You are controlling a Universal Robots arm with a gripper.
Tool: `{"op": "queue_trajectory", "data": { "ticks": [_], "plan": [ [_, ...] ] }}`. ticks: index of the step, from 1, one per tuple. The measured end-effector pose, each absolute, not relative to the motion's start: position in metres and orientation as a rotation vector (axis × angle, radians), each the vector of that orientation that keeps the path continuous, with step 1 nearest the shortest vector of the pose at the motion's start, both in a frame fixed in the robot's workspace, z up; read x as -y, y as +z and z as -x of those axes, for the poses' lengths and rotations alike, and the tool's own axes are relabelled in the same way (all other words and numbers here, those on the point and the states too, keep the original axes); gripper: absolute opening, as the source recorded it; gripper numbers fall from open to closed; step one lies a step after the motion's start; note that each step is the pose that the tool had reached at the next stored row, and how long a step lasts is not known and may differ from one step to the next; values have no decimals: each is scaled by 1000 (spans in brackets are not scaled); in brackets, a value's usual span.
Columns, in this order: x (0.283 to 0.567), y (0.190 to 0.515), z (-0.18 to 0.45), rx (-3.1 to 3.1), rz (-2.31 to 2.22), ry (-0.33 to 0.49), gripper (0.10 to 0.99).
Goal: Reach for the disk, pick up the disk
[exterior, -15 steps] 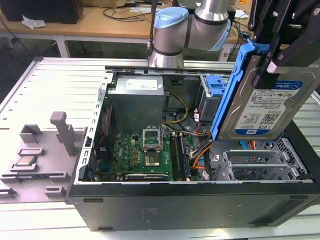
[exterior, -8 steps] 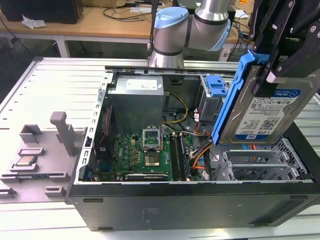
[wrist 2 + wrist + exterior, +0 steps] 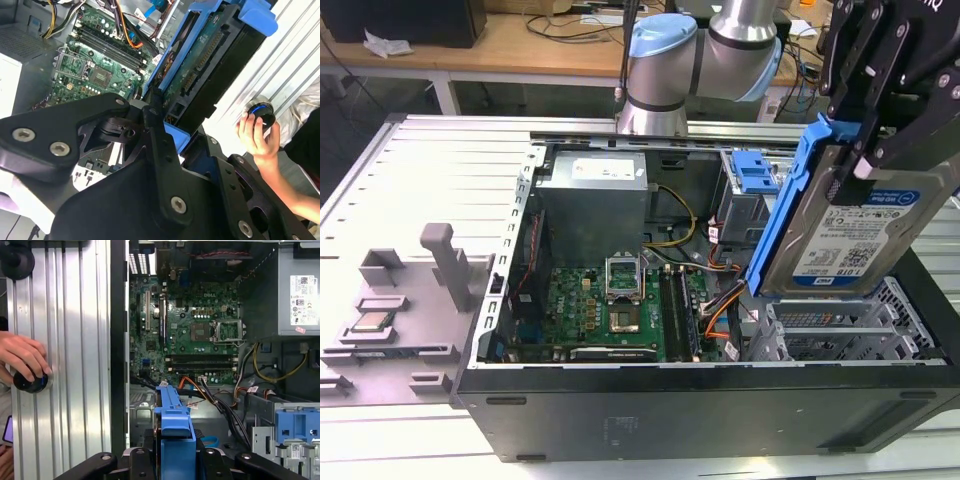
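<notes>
so my claw (image 3: pixel 880 150) is clamped on the disk (image 3: pixel 855 235) right now, black fingers (image 3: pixel 860 70) pinching it near its top edge, and the whole thing hangs up in the air, tilted, above the drive cage (image 3: pixel 840 330) at the exterior view's right end of the open computer case (image 3: pixel 700 410). the disk's white-and-blue label faces the exterior camera and the blue bracket (image 3: pixel 785 200) runs up the side of it that faces the motherboard (image 3: pixel 610 310). in the second wrist view the disk (image 3: pixel 200 75) shows its dark underside with the connector row, bracket (image 3: pixel 257 17) wrapped around the end. in the first wrist view i'm looking along the bracket edge (image 3: pixel 172 425) down into the case, with orange and black cables (image 3: pixel 210 395) just past it. the power supply (image 3: pixel 595 205) sits at the back of the case. off on the ribbed metal table (image 3: pixel 70 365) a person's hand (image 3: pixel 22 357) rests on a black knob (image 3: pixel 30 382), well apart from the disk. a small silver chip (image 3: pixel 370 323) lies in a grey tray (image 3: pixel 410 300) near the exterior view's left edge of the table.
</notes>
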State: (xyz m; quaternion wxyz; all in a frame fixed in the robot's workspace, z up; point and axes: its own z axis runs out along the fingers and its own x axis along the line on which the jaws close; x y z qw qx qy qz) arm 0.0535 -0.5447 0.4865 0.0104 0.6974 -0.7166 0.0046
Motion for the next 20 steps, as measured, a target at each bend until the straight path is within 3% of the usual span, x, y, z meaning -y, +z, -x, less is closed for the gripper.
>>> {"op": "queue_trajectory", "data": {
  "ticks": [14,20],
  "plan": [
    [545,471,-56,2235,-2176,12,369],
    [545,468,-89,2233,-2173,7,369]
  ]
}}
